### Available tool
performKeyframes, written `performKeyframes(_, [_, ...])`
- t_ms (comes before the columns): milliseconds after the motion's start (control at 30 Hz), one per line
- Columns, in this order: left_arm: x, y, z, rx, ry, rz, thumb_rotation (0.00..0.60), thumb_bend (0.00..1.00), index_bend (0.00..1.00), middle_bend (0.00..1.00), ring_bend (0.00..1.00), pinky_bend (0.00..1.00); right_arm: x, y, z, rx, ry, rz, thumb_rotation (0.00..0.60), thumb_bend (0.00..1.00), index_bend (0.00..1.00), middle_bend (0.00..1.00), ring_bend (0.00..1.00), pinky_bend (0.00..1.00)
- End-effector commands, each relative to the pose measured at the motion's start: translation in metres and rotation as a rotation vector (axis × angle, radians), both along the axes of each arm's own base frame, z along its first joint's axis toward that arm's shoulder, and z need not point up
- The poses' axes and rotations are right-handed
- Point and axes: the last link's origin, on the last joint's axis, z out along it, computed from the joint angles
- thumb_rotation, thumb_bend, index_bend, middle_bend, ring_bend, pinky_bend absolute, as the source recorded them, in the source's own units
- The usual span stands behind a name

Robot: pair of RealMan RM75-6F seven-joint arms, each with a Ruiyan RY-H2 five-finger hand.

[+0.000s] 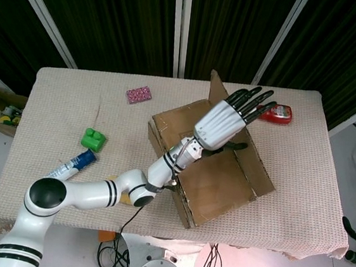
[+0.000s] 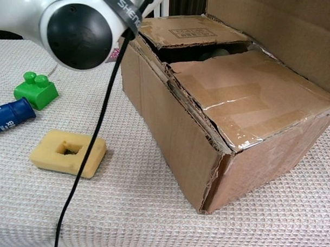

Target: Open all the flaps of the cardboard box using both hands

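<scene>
The cardboard box (image 1: 214, 185) sits mid-table, angled, its near side (image 2: 170, 123) facing the chest view. My left hand (image 1: 230, 117) is above the box with its fingers stretched out and spread, its palm against the long right flap (image 1: 258, 170), and it holds nothing. That flap (image 2: 276, 35) stands up along the box's far side. Two other flaps still lie flat: a short end flap (image 2: 184, 32) and a taped flap (image 2: 247, 94), with a dark gap between them. The right hand shows only at the head view's right edge.
A red bottle (image 1: 277, 113) lies just behind the raised flap. A pink packet (image 1: 139, 94), green block (image 2: 36, 90), blue tube (image 2: 8, 117) and yellow sponge (image 2: 68, 152) lie left of the box. My left arm's elbow (image 2: 81, 31) hangs over the table's left.
</scene>
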Motion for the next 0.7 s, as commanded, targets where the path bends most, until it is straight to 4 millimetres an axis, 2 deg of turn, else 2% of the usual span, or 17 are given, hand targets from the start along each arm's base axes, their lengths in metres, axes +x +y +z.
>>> performKeyframes(33, [0.014, -0.003, -0.011, -0.017, -0.022, 0.015, 0.451, 0.05, 0.02, 0.00, 0.03, 0.19, -0.002, -0.001, 0.001, 0.000, -0.003, -0.001, 0.600, 0.22, 0.00, 0.00, 0.00, 0.00])
performKeyframes(367, [0.048, -0.015, -0.054, -0.090, -0.033, 0.062, 0.448, 0.05, 0.00, 0.00, 0.03, 0.19, -0.008, -0.003, 0.000, 0.011, -0.021, -0.012, 0.600, 0.22, 0.00, 0.00, 0.00, 0.00])
performKeyframes(533, [0.055, -0.013, -0.056, -0.053, -0.023, 0.048, 0.448, 0.05, 0.00, 0.00, 0.03, 0.19, -0.011, -0.001, 0.004, 0.001, -0.027, -0.017, 0.600, 0.22, 0.00, 0.00, 0.00, 0.00])
performKeyframes(700, [0.038, 0.001, -0.046, 0.002, 0.009, 0.054, 0.445, 0.05, 0.00, 0.00, 0.03, 0.19, -0.015, -0.001, 0.005, 0.004, -0.025, -0.028, 0.600, 0.22, 0.00, 0.00, 0.00, 0.00])
